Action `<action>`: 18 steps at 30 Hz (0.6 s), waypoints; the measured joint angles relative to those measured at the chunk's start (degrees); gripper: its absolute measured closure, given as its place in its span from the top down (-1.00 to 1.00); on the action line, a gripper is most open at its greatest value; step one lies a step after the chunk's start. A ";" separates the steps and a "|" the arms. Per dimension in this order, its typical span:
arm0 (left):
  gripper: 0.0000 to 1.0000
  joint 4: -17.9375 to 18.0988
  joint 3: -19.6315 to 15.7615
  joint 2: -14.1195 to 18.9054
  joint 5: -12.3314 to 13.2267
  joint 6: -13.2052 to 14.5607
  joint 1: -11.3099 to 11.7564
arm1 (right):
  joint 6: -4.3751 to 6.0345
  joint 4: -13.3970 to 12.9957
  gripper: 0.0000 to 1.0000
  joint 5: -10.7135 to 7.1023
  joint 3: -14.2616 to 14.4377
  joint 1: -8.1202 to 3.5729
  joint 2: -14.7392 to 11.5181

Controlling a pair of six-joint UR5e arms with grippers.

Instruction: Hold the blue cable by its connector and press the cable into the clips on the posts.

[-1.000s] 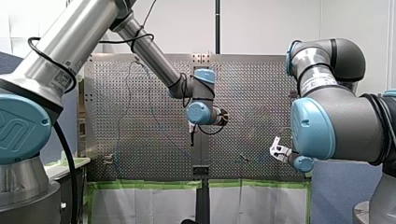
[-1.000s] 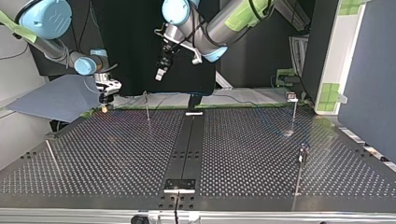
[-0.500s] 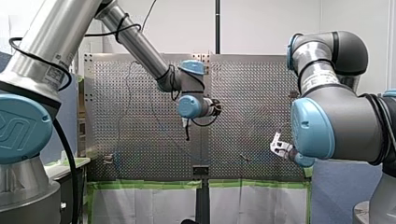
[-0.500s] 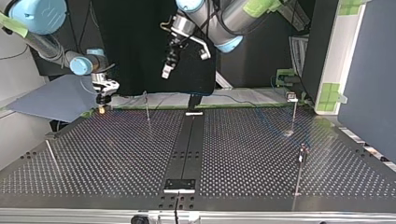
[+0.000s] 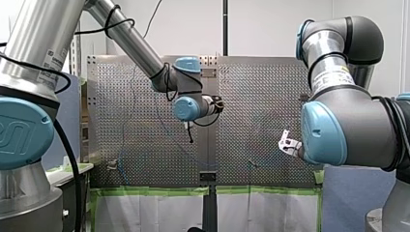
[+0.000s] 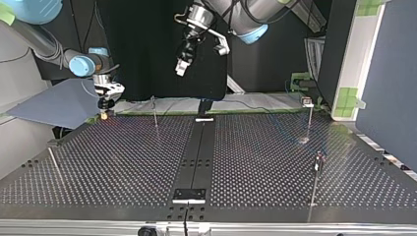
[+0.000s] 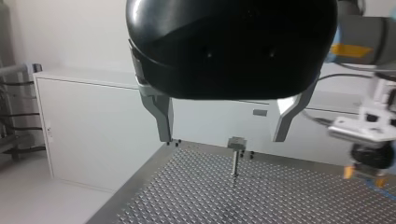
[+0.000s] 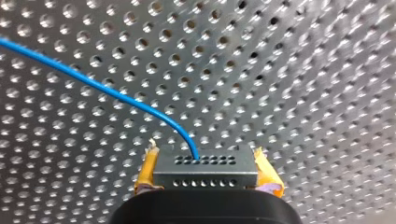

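My right gripper (image 8: 205, 171) is clamped shut, its yellow pads (image 8: 145, 171) pressed against both ends of a dark grey rectangular connector (image 8: 205, 168) with rows of small holes. A thin blue cable (image 8: 107, 88) comes out of the connector's face, bends, and runs off to one side over the perforated metal table (image 8: 303, 70). In the top view this gripper (image 6: 104, 105) hangs at the far left, just above the table's far edge (image 6: 123, 167), with the connector too small to make out there. My left gripper (image 7: 224, 137) has a black body and two bare metal fingers (image 7: 163, 116) standing wide apart with nothing between them. Ahead of it and below, a slim metal post with a square clip head (image 7: 236, 156) rises from the table, and my right gripper shows off to one side near the table's edge. In the top view my left gripper (image 6: 183, 64) hovers high over the table's far edge, near the middle, well apart from the right one. Thin posts stand near the far edge at the left (image 6: 155, 112) and right (image 6: 309, 118), with another nearer the camera at the right (image 6: 316, 177). I cannot trace the cable's path in the wide views.
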 joint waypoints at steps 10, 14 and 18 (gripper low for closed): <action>1.00 3.78 -3.78 -1.73 -2.90 0.71 -0.66 | -2.83 1.29 -1.00 1.37 0.24 0.53 -4.14; 1.00 4.05 -4.05 -1.75 -3.03 0.83 -0.67 | -2.89 1.32 -1.00 1.39 0.25 0.54 -4.38; 1.00 4.09 -4.07 -1.77 -3.06 0.85 -0.69 | -2.91 1.33 -1.00 1.40 0.26 0.55 -4.41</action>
